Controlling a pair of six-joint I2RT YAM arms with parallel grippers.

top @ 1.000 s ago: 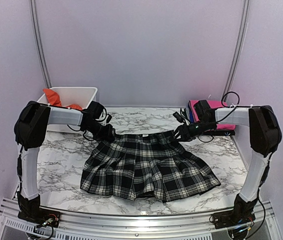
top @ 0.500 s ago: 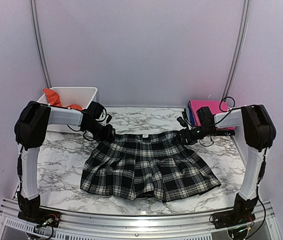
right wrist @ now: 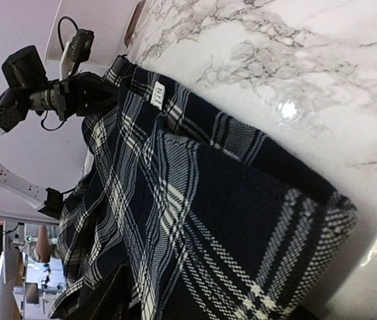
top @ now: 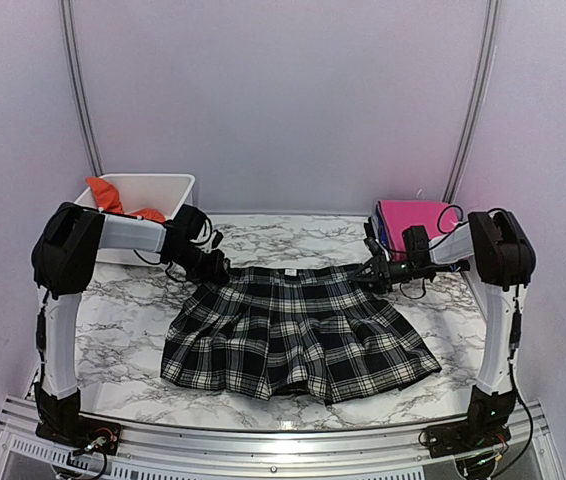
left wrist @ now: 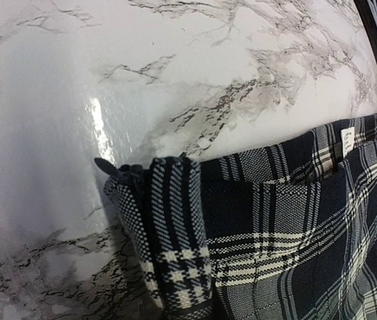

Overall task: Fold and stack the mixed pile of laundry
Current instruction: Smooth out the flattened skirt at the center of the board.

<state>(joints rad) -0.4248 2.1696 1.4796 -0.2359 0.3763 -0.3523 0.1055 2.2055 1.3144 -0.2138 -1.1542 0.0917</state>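
Lying on the worktop: plaid skirt (top: 298,335), black and white, spread flat at the middle of the marble-patterned worktop (top: 123,320); waistband toward the far side, pleated hem toward the arm bases.
Waistband: ran straight across from one tool to the other; a small white label (left wrist: 347,140) was sewn near its middle.
Left tool (top: 213,268): sat at the left end of the waistband, clenched on the corner of the plaid skirt. In the right wrist view its dark fingers (right wrist: 96,92) met that corner. In the left wrist view the corner was bunched into a short upright roll against the worktop.
Right tool (top: 369,272): sat at the right end of the waistband, at or touching the corner. It was partly open, not clenched.
Orange t-shirt (top: 103,193): lay crumpled in the white bin, one part draped over the bin's left rim.
White bin (top: 168,180): stood at the far left corner of the worktop, behind the left arm and apart from the plaid skirt.
Pink garment (top: 415,214): lay folded at the far right corner, just behind the right tool.
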